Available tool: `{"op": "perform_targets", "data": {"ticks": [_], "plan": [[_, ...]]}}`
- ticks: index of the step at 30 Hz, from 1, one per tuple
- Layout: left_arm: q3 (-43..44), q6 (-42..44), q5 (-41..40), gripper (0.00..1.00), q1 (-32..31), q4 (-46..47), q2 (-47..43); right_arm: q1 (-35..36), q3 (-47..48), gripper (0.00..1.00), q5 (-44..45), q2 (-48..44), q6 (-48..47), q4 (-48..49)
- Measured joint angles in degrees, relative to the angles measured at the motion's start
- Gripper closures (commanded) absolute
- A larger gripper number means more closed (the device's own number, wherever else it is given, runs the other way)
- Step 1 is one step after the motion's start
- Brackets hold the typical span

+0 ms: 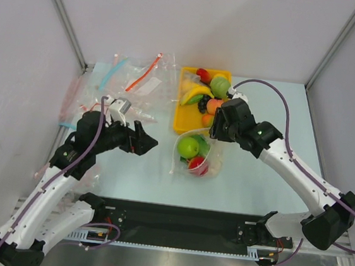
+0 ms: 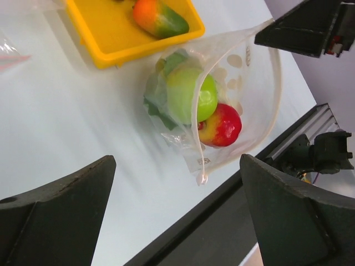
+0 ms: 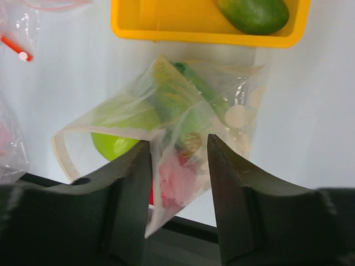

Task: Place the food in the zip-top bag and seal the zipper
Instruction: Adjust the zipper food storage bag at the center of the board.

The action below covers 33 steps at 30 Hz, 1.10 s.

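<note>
The dotted zip-top bag (image 1: 207, 160) lies on the table just in front of the yellow tray, its mouth gaping to the left. Inside are the green apple (image 1: 188, 147), the red fruit (image 1: 197, 165) and the leafy cabbage (image 2: 159, 105). The pale zipper strip (image 2: 200, 119) curves along the open mouth, unsealed. My right gripper (image 1: 217, 134) hovers at the bag's far right corner. In the right wrist view its jaws (image 3: 178, 143) stand apart, with a raised fold of the bag (image 3: 177, 166) between them. My left gripper (image 1: 148, 144) is open and empty, left of the bag (image 2: 238, 94).
The yellow tray (image 1: 180, 119) behind the bag holds several other toy foods. Plain clear bags with blue and red strips (image 1: 129, 77) lie at the back left. A black rail (image 1: 180, 225) runs along the near table edge.
</note>
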Motion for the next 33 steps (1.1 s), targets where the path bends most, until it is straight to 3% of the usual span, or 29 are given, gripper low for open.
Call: {"op": "perform_targets", "data": {"ticks": [2, 6, 16, 21, 23, 33], "plan": [[-0.87, 0.00, -0.61, 0.00, 0.00, 1.03, -2.14, -1.81, 1.27, 0.41, -1.31, 0.90, -1.16, -0.70], [-1.20, 0.02, -1.18, 0.00, 0.00, 2.12, -3.30, -3.34, 6.27, 0.35, -2.69, 3.04, -5.07, -1.66], [-4.28, 0.24, 0.90, 0.00, -0.02, 3.72, -3.15, 0.76, 14.80, 0.40, -8.87, 3.45, -16.13, -2.56], [-4.85, -0.04, 0.46, 0.03, -0.04, 5.09, -2.69, 5.22, 20.22, 0.35, -15.41, 4.66, -19.47, -4.24], [-5.92, -0.83, 1.60, 0.04, -0.04, 6.47, -2.25, 6.69, 20.33, 0.26, -17.79, 4.94, -20.11, -4.59], [-11.39, -2.38, 8.66, 0.06, -0.52, 6.95, -0.11, 7.04, 15.58, 0.15, -27.71, 4.61, -22.34, -7.30]]}}
